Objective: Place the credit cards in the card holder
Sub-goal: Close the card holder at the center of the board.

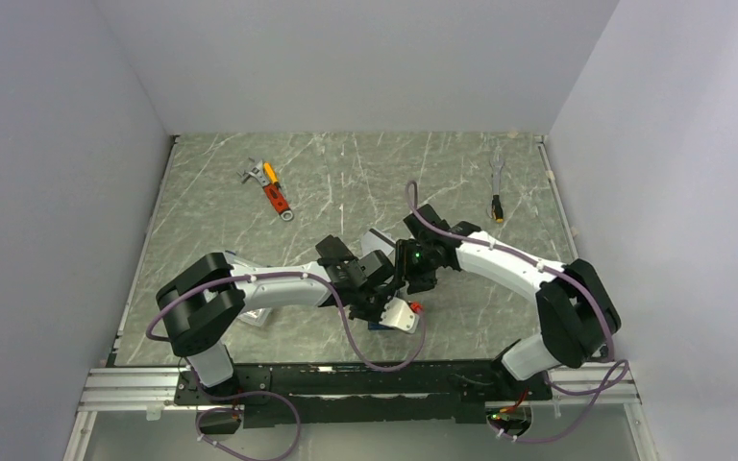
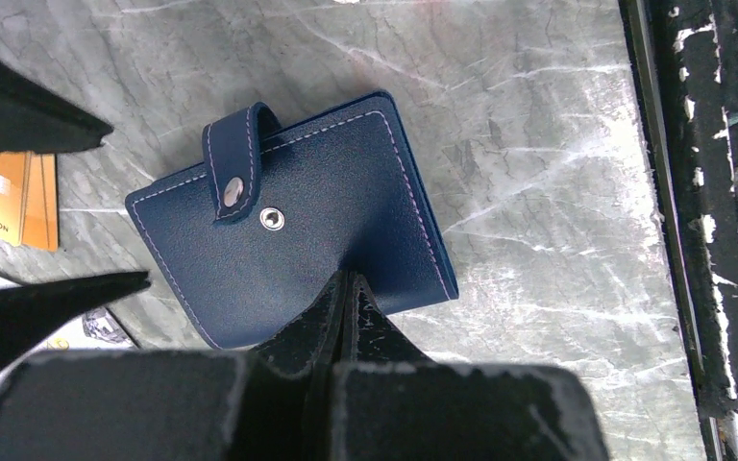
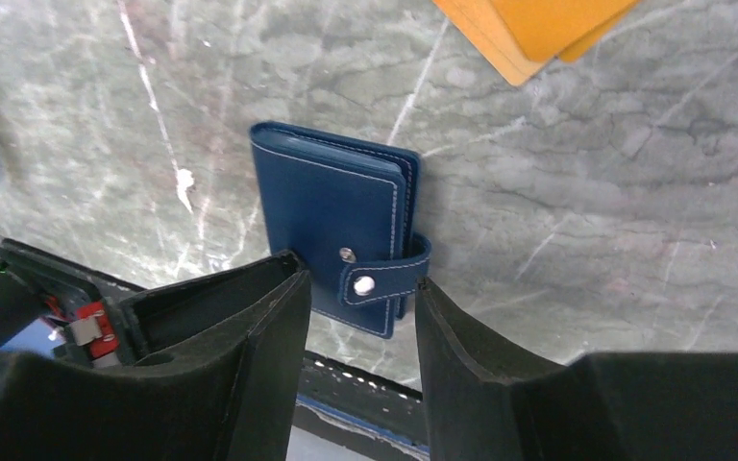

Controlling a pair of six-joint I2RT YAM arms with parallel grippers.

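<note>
The card holder (image 2: 298,226) is a navy-blue wallet lying folded on the marble table, its snap tab (image 2: 235,163) loose beside the stud. My left gripper (image 2: 351,280) is shut, and its joined tips rest on the holder's near edge. In the right wrist view the card holder (image 3: 332,221) lies just beyond my right gripper (image 3: 357,279), which is open, with the tab (image 3: 384,279) between its fingertips and untouched. An orange credit card (image 2: 10,197) lies on the table behind the holder, also seen as the orange credit card (image 3: 538,24). A pale card corner (image 2: 82,331) shows beside it. The black card is out of view.
An orange-handled tool (image 1: 271,187) lies at the back left and a tool with a black and yellow handle at the back right. The black rail (image 2: 721,211) of the table's near edge runs close to the holder. Both arms meet at the front middle (image 1: 389,288).
</note>
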